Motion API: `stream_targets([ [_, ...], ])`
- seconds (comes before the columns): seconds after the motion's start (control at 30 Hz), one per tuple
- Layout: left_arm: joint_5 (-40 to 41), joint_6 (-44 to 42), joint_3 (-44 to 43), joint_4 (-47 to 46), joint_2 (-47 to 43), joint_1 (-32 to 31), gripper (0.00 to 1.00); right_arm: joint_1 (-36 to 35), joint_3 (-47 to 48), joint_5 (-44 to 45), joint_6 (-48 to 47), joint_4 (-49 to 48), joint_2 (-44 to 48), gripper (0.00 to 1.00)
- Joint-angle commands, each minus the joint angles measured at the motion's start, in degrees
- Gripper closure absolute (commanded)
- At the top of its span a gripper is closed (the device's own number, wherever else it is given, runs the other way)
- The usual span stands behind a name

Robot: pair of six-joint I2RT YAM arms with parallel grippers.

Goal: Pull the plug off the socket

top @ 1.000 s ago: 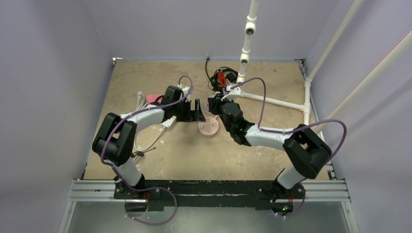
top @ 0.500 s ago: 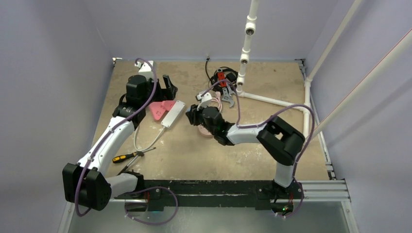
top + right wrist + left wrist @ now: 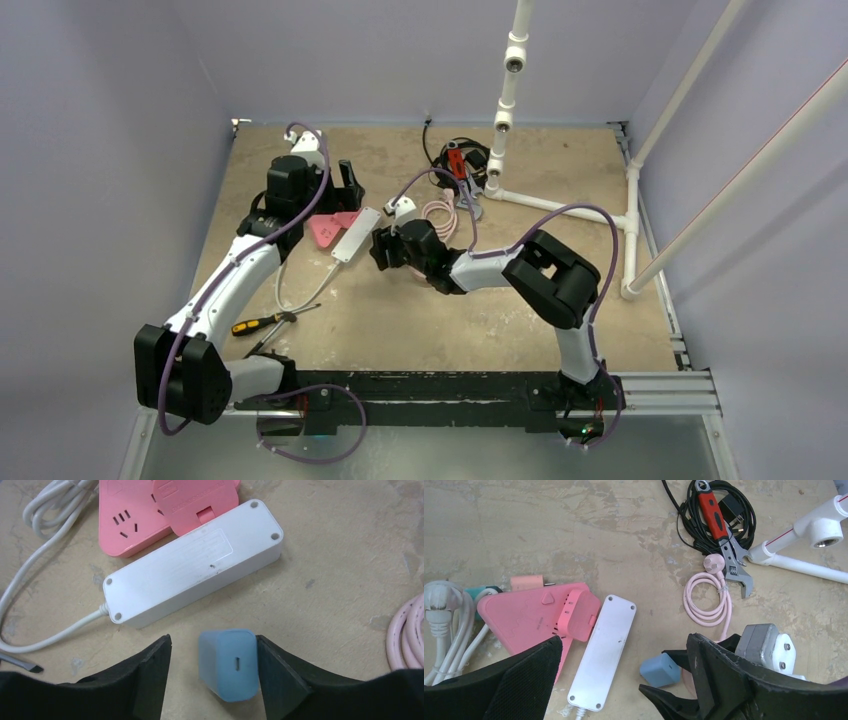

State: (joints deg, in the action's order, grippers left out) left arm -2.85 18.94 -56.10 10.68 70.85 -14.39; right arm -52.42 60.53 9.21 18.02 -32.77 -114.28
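**Plug free, grip slack**

The plug (image 3: pixel 229 665) looks clear of the socket (image 3: pixel 420 274), near the power strip (image 3: pixel 192 562). It sits inside the right gripper (image 3: pixel 212 644), whose jaws are spread and touch only one side. A careless retreat could topple it. The left gripper (image 3: pixel 624 640) hangs spread, empty.

plug (image 3: pixel 229 665): light-blue plastic, smooth, matt
power strip (image 3: pixel 192 562): white plastic, smooth, faint sheen
triangular socket block (image 3: pixel 131 525): pink plastic, matt
white cable (image 3: pixel 50 505): smooth, glossy plastic jacket
socket cord (image 3: pixel 709 597): pink, smooth, rubbery jacket
adjustable wrench (image 3: pixel 730 555): bare grey metal head, red-and-black grip
pipe (image 3: pixel 799 566): white plastic, glossy
table (image 3: pixel 574 520): tan, rough, blotchy, worn
left hand (image 3: pixel 624 640) pads (image 3: pixel 524 680): black, matt, fine mesh-like grain
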Motion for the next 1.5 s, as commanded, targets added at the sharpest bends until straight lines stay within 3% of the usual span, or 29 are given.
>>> stream_targets([
  [0.0, 0.5, -0.9, -0.1, -0.7, -1.1, -0.1, 0.06, 0.1, 1.5, -1.6, 0.3, 0.3, 1.2, 0.29],
  [0.07, 0.5, -1.1, -0.1, -0.8, -1.4, -0.1, 0.06, 0.1, 1.3, -1.2, 0.3, 0.3, 1.7, 0.19],
  [0.3, 5.2, -2.6, -0.1, -0.3, -4.8, -0.1, 0.06, 0.8, -3.7, 5.6, 0.9, -3.5, 9.7, 0.01],
  [0.6, 8.5, -7.1, 4.7, -1.4, -15.8, -0.2, 0.01, 11.3, -17.0, 11.0, 3.8, -11.4, 28.9, 0.01],
  [0.77, 10.2, -7.8, 8.0, -0.1, -22.0, -0.3, 0.01, 13.1, -21.1, 24.2, 6.1, -9.4, 38.5, 0.01],
  [0.97, 14.7, -7.6, 10.9, 1.1, -27.8, -0.3, 0.01, 13.1, -30.8, 31.7, 3.3, -16.8, 56.9, 0.01],
  [1.03, 15.2, -7.6, 11.3, 1.8, -28.4, -0.3, 0.01, 13.1, -33.8, 29.8, 1.3, -19.9, 61.7, 0.01],
  [1.47, 13.3, -7.8, 9.7, 4.6, -25.9, -0.3, 0.01, 13.1, -33.2, 25.8, -0.8, -21.5, 59.1, 0.01],
])
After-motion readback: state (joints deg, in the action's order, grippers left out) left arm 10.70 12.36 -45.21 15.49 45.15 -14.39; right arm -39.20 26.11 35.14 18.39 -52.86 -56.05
